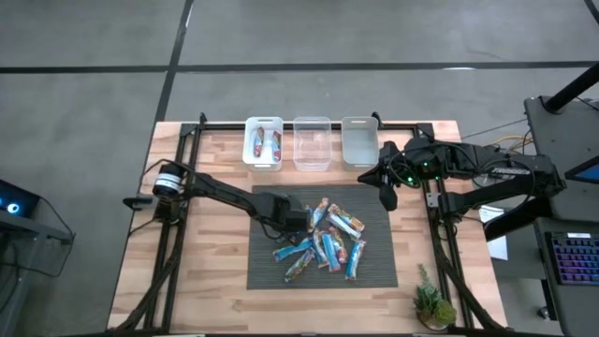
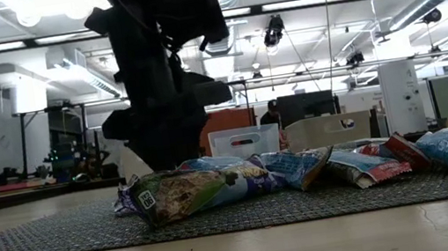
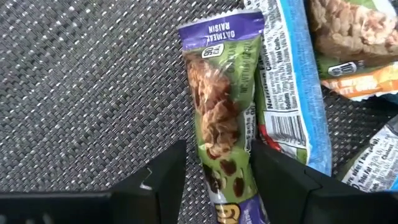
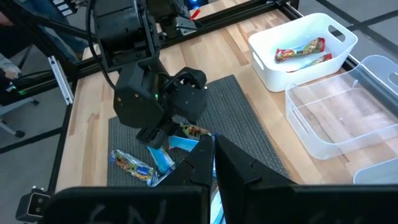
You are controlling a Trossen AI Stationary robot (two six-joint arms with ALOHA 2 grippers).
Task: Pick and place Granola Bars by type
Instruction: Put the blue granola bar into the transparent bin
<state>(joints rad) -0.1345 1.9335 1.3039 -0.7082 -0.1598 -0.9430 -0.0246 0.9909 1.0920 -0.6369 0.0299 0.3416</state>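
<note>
Left claw (image 3: 214,180) down on mat (image 1: 267,267), fingers apart, straddling green oatmeal-raisin bar (image 3: 221,118). Bar flat on mat at left edge of pile of Granola Bars (image 1: 328,243); long axis runs straight out ahead between fingers, so squeeze lands across narrow width. Right claw (image 1: 387,198) pressed together, parked near bins (image 1: 312,142), farther off.

Green-and-purple granola bar (image 3: 221,124) – dark woven mat (image 3: 87,93) – white bin (image 4: 298,53)
</note>
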